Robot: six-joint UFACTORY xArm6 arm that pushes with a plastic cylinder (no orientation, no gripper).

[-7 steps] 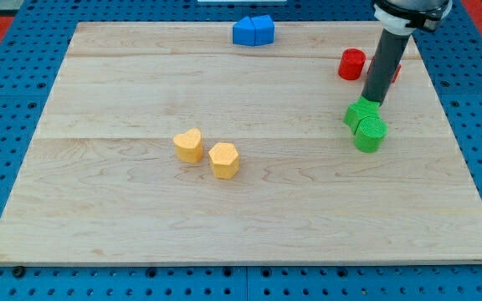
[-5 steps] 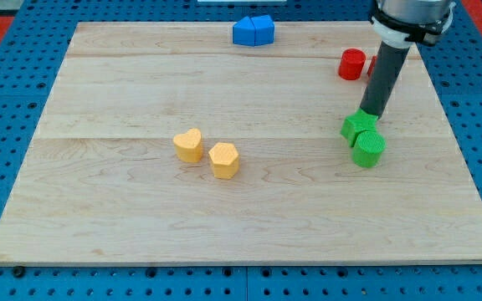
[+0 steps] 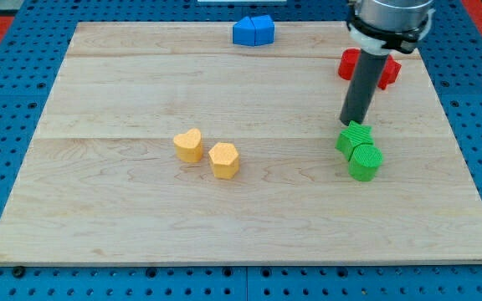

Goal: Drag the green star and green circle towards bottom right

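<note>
The green star [image 3: 353,137] sits right of the board's middle, touching the green circle [image 3: 365,161], which lies just below and to its right. My tip [image 3: 351,124] rests at the star's top edge, touching or almost touching it. The dark rod rises from there toward the view's top.
Two red blocks [image 3: 350,64] [image 3: 390,72] sit at the top right, partly hidden behind the rod. Two blue blocks [image 3: 253,31] touch at the top centre. A yellow heart [image 3: 189,145] and a yellow hexagon [image 3: 223,160] sit left of centre. The wooden board [image 3: 141,234] has edges all round.
My tip has moved down and to the view's left. The green star and green circle have shifted down and slightly left with it.
</note>
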